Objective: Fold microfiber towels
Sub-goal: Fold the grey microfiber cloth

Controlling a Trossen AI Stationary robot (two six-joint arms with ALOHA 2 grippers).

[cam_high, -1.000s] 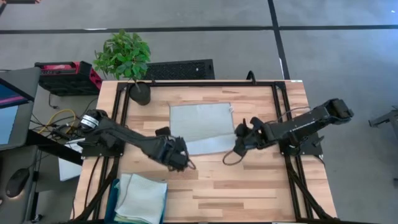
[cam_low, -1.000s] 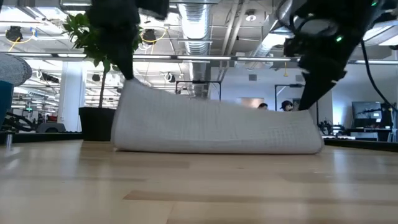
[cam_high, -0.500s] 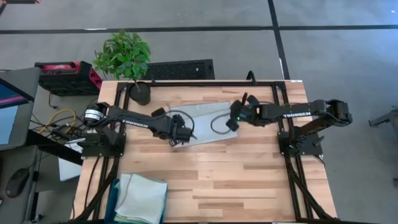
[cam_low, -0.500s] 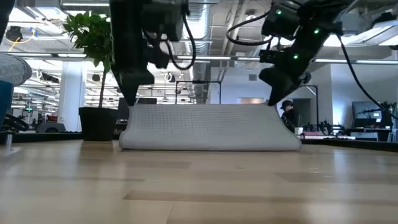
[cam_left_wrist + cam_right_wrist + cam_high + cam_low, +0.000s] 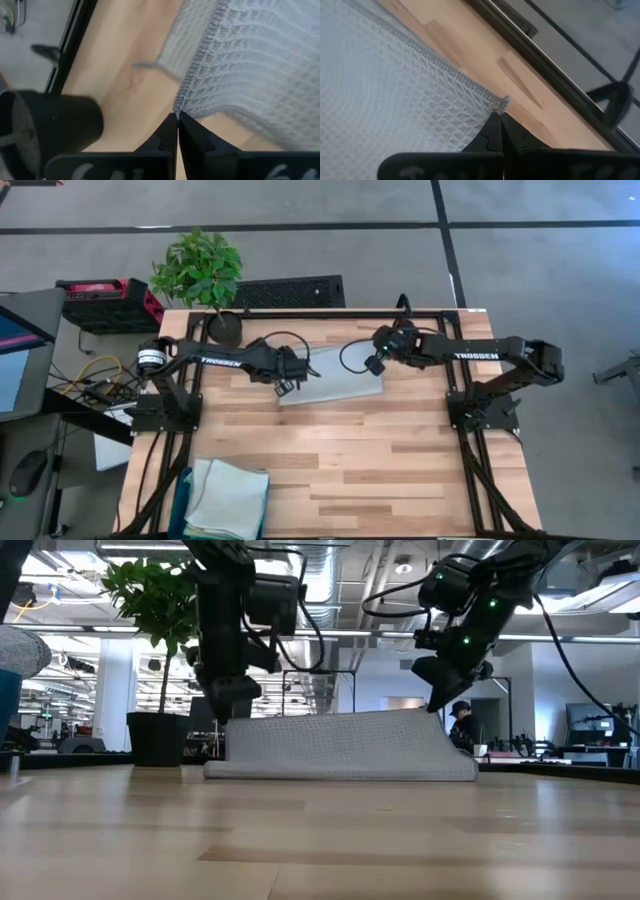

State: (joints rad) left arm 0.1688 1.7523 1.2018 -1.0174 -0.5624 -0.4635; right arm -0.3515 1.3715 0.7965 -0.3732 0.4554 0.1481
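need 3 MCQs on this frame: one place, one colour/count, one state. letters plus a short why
1. Where is the pale grey towel?
A. In the teal bin
B. On the table's far half, between the arms
C. On the floor

2. How many grippers grip the towel?
A. None
B. One
C. Two

3. What state is the towel in?
A. Doubled over
B. Flat, single layer
C. Rolled up

Key:
1. B: the high view shows it near the potted plant side.
2. C: the left gripper and right gripper each pinch a corner.
3. A: the low view shows a raised layer over a rounded fold.
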